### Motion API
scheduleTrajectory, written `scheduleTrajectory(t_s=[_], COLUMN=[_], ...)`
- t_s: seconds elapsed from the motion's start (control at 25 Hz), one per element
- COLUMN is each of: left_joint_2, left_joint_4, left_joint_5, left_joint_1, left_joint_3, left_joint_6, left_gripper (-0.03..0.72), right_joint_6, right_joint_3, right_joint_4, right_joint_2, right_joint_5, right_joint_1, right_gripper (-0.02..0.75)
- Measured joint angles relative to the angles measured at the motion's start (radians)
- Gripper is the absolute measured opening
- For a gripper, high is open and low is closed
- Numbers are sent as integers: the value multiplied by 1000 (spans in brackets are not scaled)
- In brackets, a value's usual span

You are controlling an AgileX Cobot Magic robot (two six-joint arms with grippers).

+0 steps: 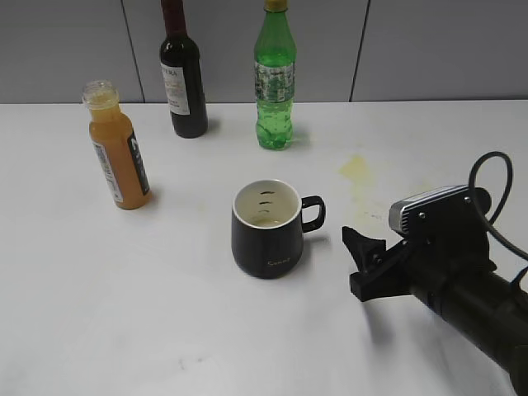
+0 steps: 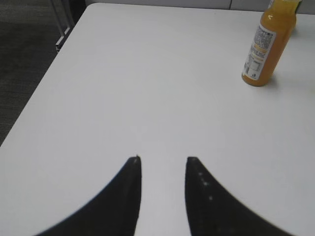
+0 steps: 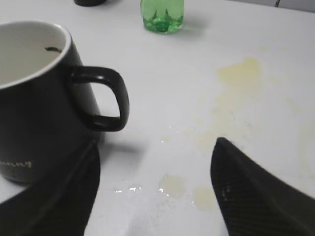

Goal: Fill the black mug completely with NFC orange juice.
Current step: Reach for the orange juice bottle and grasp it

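The black mug [image 1: 268, 231] stands upright mid-table, handle to the right; its white inside looks nearly empty. In the right wrist view the mug [image 3: 34, 98] fills the left side. The NFC orange juice bottle [image 1: 118, 148] stands uncapped at the left, nearly full; it also shows in the left wrist view [image 2: 266, 44] at the top right. My right gripper [image 1: 363, 260] is open and empty just right of the mug's handle; its fingers show in the right wrist view [image 3: 155, 147]. My left gripper [image 2: 162, 160] is open and empty over bare table, out of the exterior view.
A dark wine bottle [image 1: 183, 74] and a green soda bottle [image 1: 274, 82] stand at the back. Yellowish stains [image 1: 355, 167] and wet drops [image 3: 172, 184] mark the white table right of the mug. The table's left edge [image 2: 44, 83] borders dark floor.
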Motion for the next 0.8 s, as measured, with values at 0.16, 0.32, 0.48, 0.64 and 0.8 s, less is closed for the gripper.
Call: scheduleTrajectory(t_s=[0.16, 0.32, 0.48, 0.64, 0.8], left_joint_2=[0, 0, 0, 0, 0], left_joint_4=[0, 0, 0, 0, 0], left_joint_5=[0, 0, 0, 0, 0], left_joint_1=[0, 0, 0, 0, 0], left_joint_3=[0, 0, 0, 0, 0], left_joint_6=[0, 0, 0, 0, 0], left_gripper=[242, 242, 242, 242, 242], right_joint_6=[-40, -112, -235, -503, -828], right_joint_3=[25, 28, 8, -67, -146], right_joint_4=[13, 43, 147, 366, 656], right_joint_2=[-104, -242, -401, -535, -609], right_joint_5=[1, 4, 196, 540, 788], right_joint_1=[1, 1, 1, 1, 1], right_gripper=[537, 571, 603, 608, 608])
